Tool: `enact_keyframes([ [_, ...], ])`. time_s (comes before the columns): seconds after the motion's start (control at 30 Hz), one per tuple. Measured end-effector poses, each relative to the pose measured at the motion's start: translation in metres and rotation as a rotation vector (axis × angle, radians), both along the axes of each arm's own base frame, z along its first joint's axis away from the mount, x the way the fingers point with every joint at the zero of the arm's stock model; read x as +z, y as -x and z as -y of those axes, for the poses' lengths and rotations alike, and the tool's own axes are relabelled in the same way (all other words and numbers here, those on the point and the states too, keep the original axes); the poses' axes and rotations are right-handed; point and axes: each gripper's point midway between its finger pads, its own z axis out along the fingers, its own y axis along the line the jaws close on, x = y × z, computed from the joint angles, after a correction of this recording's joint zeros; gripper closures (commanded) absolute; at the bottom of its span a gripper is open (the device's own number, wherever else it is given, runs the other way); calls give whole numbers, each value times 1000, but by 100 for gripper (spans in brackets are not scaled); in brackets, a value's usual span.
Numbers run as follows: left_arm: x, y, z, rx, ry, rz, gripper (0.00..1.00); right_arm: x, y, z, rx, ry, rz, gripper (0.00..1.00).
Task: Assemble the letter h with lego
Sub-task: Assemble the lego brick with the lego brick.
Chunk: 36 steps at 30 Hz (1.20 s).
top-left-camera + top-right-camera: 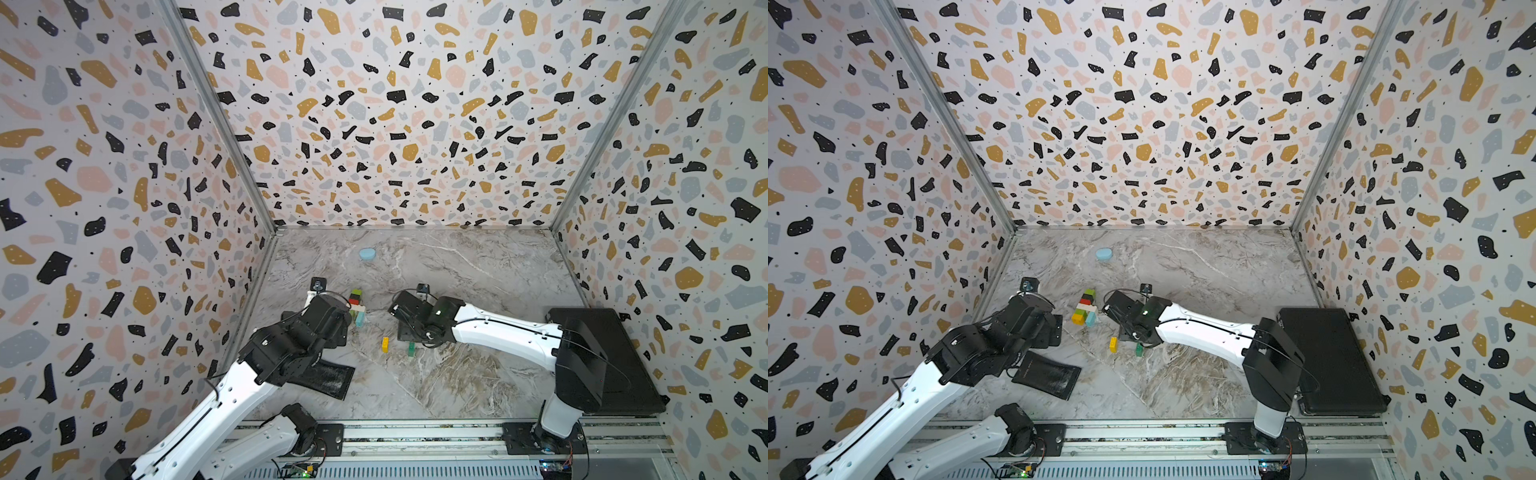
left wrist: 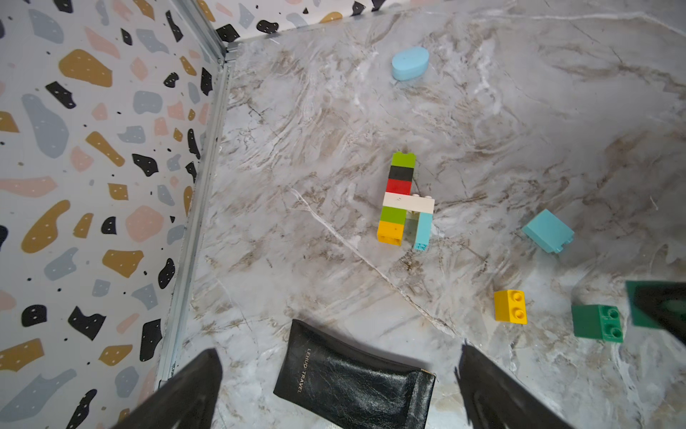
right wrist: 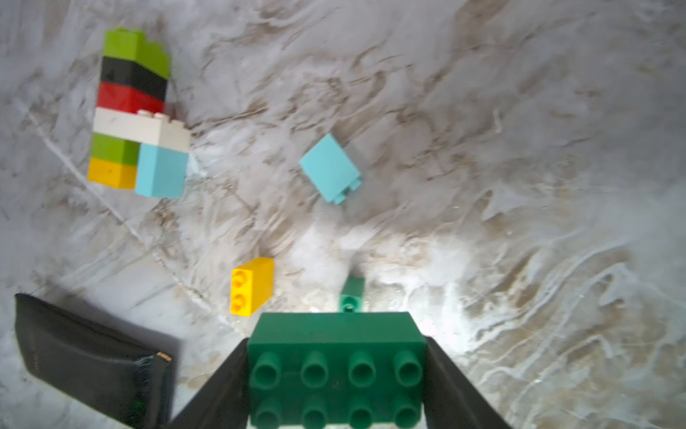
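A partly built lego piece (image 2: 402, 200) lies flat on the marble table: a column of lime, black, red, white, lime and orange bricks, with a light blue brick under the white one's free end. It shows in both top views (image 1: 356, 307) (image 1: 1086, 309). My right gripper (image 3: 336, 341) is shut on a large dark green brick (image 3: 336, 371), held above the table. Loose on the table lie a light blue brick (image 3: 329, 167), a yellow brick (image 3: 252, 286) and a small dark green brick (image 3: 352, 295). My left gripper (image 2: 337, 362) hangs open and holds nothing, above a black pouch.
The black pouch (image 2: 352, 382) lies near the left wall under my left arm. A smooth pale-blue oval lump (image 1: 367, 253) sits toward the back. A black case (image 1: 615, 357) fills the right side. Patterned walls close in three sides.
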Motion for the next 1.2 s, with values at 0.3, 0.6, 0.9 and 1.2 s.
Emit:
enact_keyframes([
  [0.3,-8,20,-4,-27,88,14,1,-29,4,-26,14,107,-56,100],
  [0.6,-14,21,-2,-36,93,0,1,-39,5,-26,2,152,-83,100],
  [0.9,-12,23,-2,-44,109,8,1,-35,1,-40,-7,126,-81,100],
  [1.2,-11,24,-1,-48,119,12,1,-48,1,-45,-7,152,-96,100],
])
